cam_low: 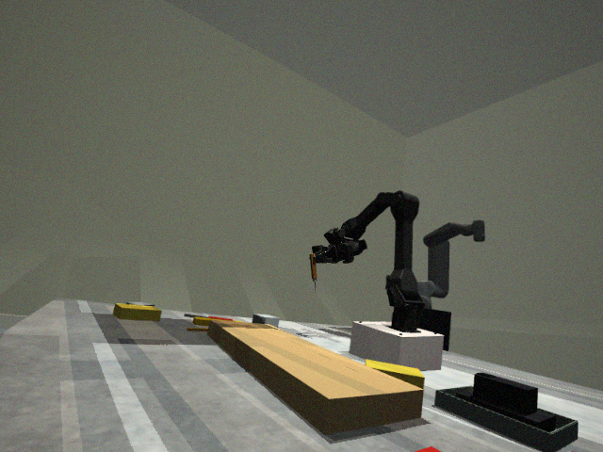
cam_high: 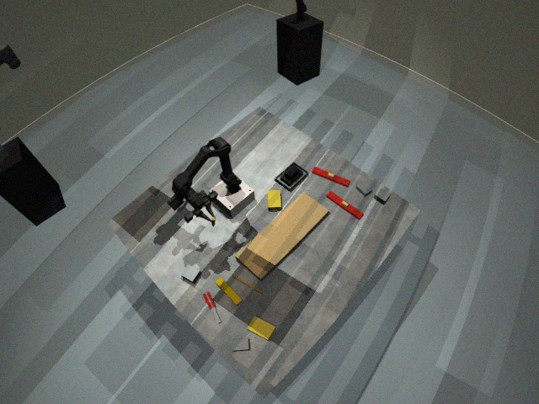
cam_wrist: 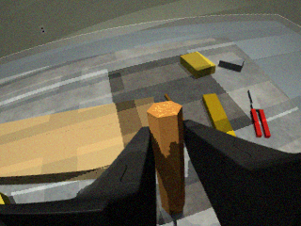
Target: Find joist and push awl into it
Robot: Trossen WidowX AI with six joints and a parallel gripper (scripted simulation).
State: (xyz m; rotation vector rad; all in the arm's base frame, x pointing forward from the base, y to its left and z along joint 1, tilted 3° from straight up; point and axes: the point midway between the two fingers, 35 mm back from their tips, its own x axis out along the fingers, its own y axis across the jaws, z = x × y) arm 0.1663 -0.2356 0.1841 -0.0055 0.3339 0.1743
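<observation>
The gripper (cam_low: 315, 256) is clenched on the awl (cam_low: 313, 266), gripping its orange handle near the top; the awl hangs upright in the air with its thin metal tip pointing down, well above the floor; in the wrist view the handle (cam_wrist: 168, 153) stands between the two dark fingers, its flat top facing the camera; the arm (cam_low: 403, 228) reaches out from its pale pedestal (cam_low: 428, 357) to the side away from the wooden floor panel (cam_low: 311, 369), so the awl is not over the panel; the black stud finder (cam_low: 504, 393) lies in the dark tray (cam_low: 452, 401), just beyond the panel's near end; a yellow block (cam_low: 397, 370) sits between the pedestal and the panel.
</observation>
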